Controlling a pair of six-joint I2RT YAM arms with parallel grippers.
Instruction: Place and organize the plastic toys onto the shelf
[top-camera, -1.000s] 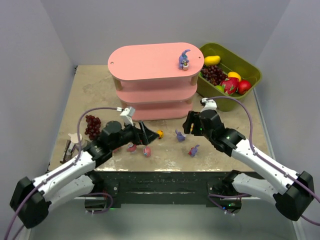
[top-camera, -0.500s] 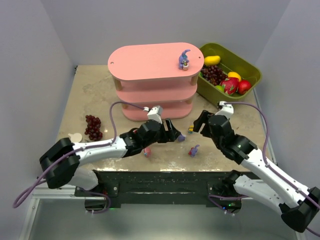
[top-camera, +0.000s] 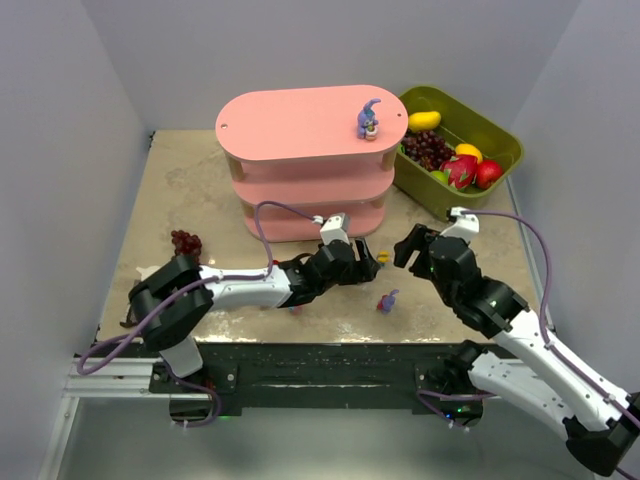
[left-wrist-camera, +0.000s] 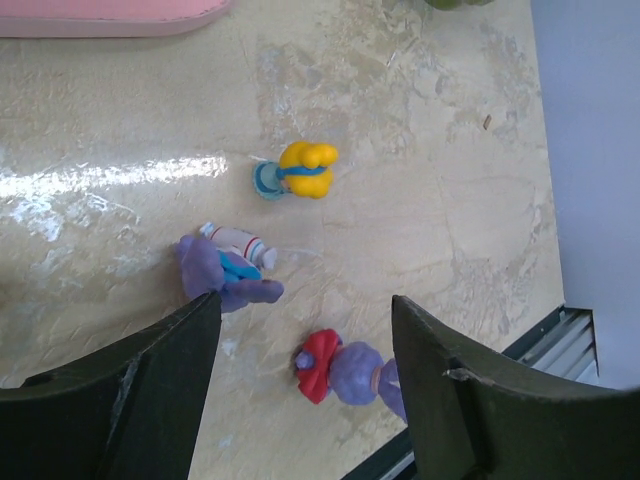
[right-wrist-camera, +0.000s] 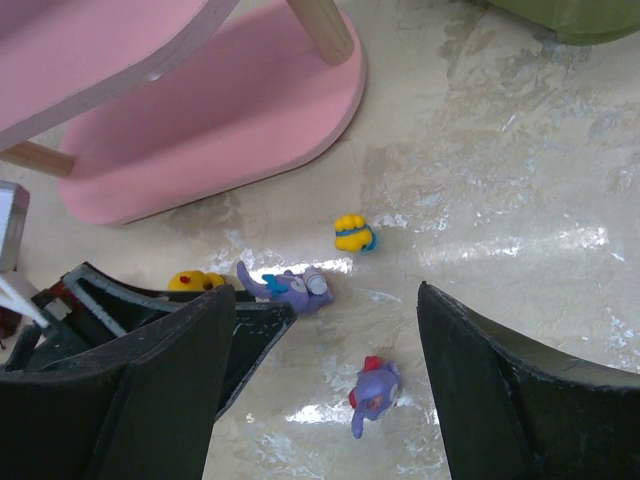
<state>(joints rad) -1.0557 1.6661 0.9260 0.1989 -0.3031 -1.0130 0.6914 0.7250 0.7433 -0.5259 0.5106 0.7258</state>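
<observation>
The pink shelf (top-camera: 300, 125) stands at the back, with one purple-blue bunny (top-camera: 369, 119) upright on its top board. Three plastic toys lie on the table in front of it. They are a small yellow one (left-wrist-camera: 300, 169) (right-wrist-camera: 352, 233), a purple bunny with a blue bow (left-wrist-camera: 226, 270) (right-wrist-camera: 292, 287) on its side, and a purple bunny with a red bow (left-wrist-camera: 344, 371) (right-wrist-camera: 376, 392) (top-camera: 387, 300). My left gripper (left-wrist-camera: 305, 312) (top-camera: 358, 264) hangs open above the two bunnies and holds nothing. My right gripper (right-wrist-camera: 328, 296) (top-camera: 407, 250) is open and empty beside it. Another yellow toy (right-wrist-camera: 195, 281) peeks out behind the left fingers.
An olive-green bin (top-camera: 505, 140) of fake fruit sits right of the shelf. A dark grape bunch (top-camera: 184, 241) lies on the table's left part. The table's front edge (left-wrist-camera: 560, 325) is close to the red-bow bunny. My two grippers are close together.
My left arm has swung from the table's left part to the middle, over the purple bunnies, its jaws narrowing a little. The right gripper has shifted slightly right.
</observation>
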